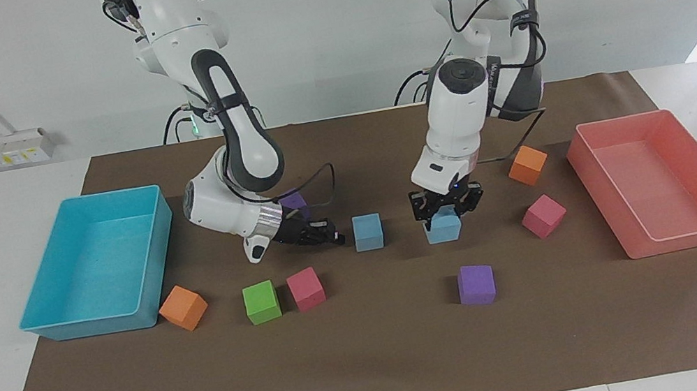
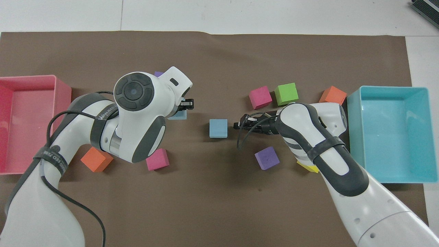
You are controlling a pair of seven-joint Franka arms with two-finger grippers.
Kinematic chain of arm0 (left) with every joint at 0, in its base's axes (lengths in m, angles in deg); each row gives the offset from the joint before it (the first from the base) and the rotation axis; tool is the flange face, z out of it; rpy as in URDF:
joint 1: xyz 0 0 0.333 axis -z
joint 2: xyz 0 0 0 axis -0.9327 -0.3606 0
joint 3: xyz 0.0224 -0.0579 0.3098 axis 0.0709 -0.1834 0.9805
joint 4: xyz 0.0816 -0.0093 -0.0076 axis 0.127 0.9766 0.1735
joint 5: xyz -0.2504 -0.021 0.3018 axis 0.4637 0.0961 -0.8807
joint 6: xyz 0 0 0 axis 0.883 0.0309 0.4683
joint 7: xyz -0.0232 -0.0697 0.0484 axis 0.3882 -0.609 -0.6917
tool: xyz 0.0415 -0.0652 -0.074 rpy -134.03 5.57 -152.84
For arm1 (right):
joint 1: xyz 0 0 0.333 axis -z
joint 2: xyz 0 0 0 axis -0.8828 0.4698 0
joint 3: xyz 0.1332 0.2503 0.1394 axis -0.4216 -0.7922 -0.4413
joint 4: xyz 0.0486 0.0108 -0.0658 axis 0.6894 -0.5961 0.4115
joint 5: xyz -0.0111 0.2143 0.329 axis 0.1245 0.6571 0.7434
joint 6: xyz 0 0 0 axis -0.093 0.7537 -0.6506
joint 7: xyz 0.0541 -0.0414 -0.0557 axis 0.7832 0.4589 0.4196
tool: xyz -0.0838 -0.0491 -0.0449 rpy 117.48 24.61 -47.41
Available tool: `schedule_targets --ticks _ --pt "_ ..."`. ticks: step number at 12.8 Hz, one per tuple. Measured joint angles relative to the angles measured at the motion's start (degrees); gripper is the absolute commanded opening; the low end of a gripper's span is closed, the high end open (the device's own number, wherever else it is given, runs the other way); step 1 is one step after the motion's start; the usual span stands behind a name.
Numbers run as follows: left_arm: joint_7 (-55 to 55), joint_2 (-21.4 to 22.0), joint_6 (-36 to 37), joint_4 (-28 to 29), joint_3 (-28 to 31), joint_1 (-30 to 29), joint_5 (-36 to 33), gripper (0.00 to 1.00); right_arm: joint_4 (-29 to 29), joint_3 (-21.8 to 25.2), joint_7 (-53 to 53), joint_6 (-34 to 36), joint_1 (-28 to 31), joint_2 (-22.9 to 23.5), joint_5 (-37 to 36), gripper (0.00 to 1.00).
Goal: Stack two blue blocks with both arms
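Here the left claw point(image 1: 444, 210) grips one blue block point(image 1: 444, 227), carried low over the table point(image 1: 376, 361); the second blue block point(image 1: 367, 232) rests just beside the right claw point(image 1: 336, 238), pinched shut, empty; next: lift, align, lower squarely

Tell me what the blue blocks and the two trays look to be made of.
Blue blocks: probably foam; flat matte faces, no shine, soft edges. Turquoise tray and pink tray: likely moulded plastic; thin smooth walls, rounded rims, faint sheen.
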Motion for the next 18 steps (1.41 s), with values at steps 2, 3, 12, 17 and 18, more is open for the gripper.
schedule_targets --ticks 2,3,12,17,18 --pt "-3.5 0.0 0.4 -1.3 -0.1 3.0 -0.9 0.0 0.0 0.0 0.0 0.0 0.0 0.0 0.0 0.0" --pt "-4.1 0.0 0.6 -1.8 -0.1 4.0 -1.0 0.0 0.0 0.0 0.0 0.0 0.0 0.0 0.0 0.0" --pt "-8.0 -3.7 0.9 -3.2 -0.2 11.0 -1.2 0.0 0.0 0.0 0.0 0.0 0.0 0.0 0.0 0.0" --pt "-8.0 -4.4 0.9 -3.5 0.0 11.0 -1.2 0.0 0.0 0.0 0.0 0.0 0.0 0.0 0.0 0.0" --pt "-8.1 -5.2 0.8 -4.0 0.0 11.0 -1.2 0.0 0.0 0.0 0.0 0.0 0.0 0.0 0.0 0.0"
